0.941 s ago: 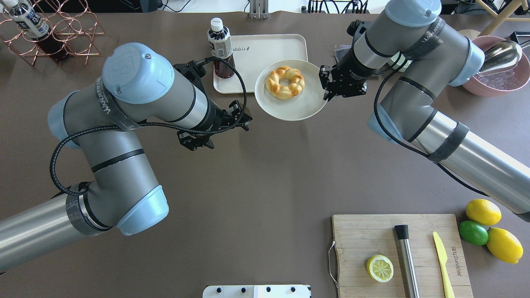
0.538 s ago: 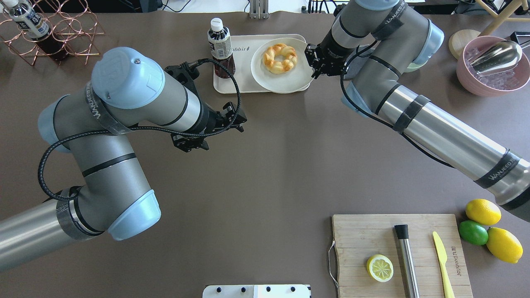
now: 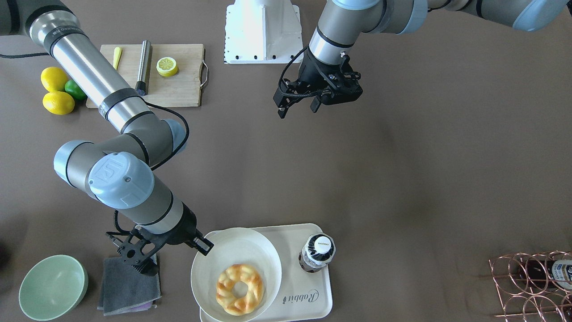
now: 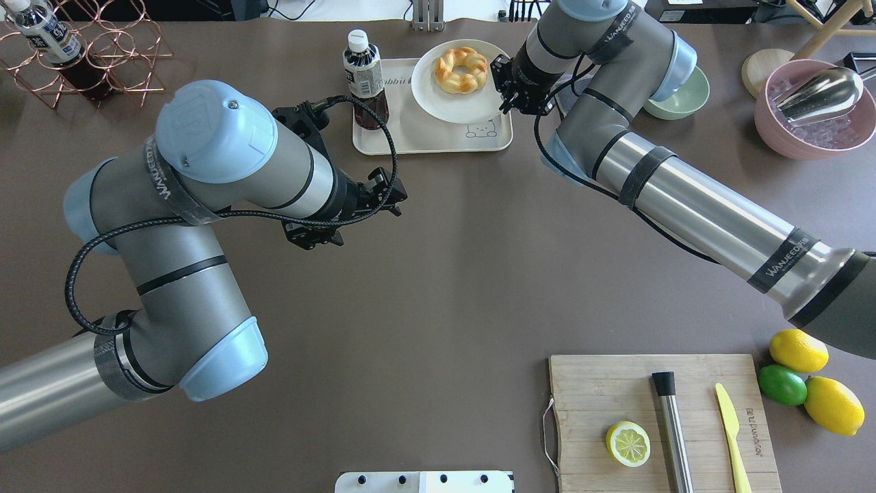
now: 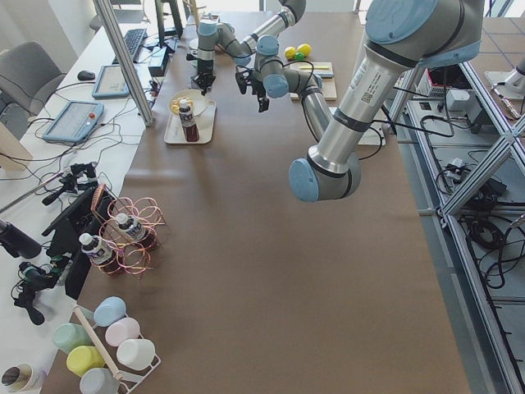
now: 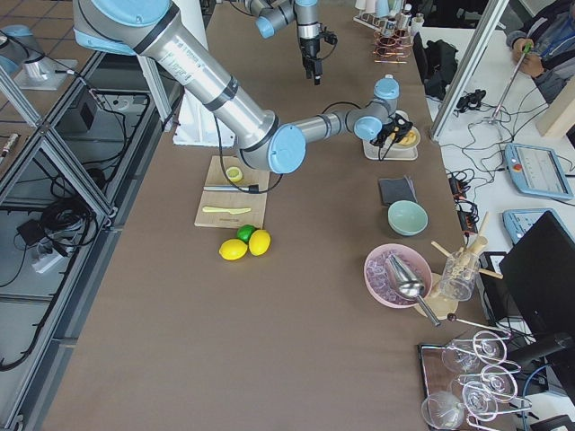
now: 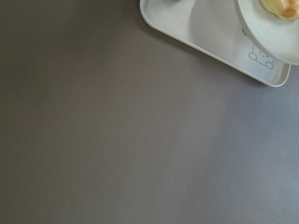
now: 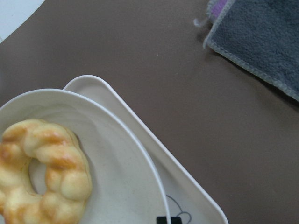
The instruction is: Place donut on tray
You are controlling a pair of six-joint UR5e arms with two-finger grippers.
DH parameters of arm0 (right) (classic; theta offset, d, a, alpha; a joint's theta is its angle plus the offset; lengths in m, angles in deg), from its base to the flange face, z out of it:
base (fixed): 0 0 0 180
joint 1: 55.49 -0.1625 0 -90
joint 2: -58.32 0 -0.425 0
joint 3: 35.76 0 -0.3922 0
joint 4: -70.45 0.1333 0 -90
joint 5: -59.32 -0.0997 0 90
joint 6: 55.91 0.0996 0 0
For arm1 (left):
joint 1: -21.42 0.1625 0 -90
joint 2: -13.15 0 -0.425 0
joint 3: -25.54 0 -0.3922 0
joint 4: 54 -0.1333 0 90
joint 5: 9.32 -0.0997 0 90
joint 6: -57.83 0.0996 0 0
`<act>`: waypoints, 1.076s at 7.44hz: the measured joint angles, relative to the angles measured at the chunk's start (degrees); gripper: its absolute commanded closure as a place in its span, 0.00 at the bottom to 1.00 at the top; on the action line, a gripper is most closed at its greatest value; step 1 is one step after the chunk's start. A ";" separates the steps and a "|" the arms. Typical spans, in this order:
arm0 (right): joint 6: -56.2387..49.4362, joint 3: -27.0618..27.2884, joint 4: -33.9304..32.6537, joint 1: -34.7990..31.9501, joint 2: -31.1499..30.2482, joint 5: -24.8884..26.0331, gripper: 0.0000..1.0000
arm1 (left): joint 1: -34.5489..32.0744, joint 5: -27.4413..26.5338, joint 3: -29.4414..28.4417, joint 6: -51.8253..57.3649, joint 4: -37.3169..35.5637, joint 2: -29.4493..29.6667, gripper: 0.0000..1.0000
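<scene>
Seemingly, the right gripper (image 3: 204,244) was clamped on the rim of the white plate (image 3: 237,250). One dark fingertip showed at that rim in the right wrist view, though the bite itself was mostly hidden. Gripping the rim rather than the pastry made sense: the donut (image 3: 225,290) lay flat in the plate's middle, carried without being squeezed.

The plate sat over the end of the tray (image 3: 321,286) nearest that arm and overhung the tray's edge on the operators' side. I could not tell whether it rested on the tray or hung just above it. I judged it sat at that end because the dark bottle (image 3: 318,252) stood upright just beside it on the tray's other end. So the donut was above the tray, on its plate, and the placing seemed nearly done; release was not yet made. A nudge toward the robot would seat the plate more fully, but the bottle left little room sideways.

Beside the right arm, a grey cloth (image 3: 129,281) lay on the table. The left gripper (image 3: 297,111) hung well apart from the tray, fingers spread and empty, probably parked clear of the working arm.
</scene>
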 measured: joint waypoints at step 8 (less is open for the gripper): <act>1.49 -3.56 1.41 2.93 3.60 5.11 0.00 | 0.03 -0.33 0.98 0.16 -2.18 0.40 0.03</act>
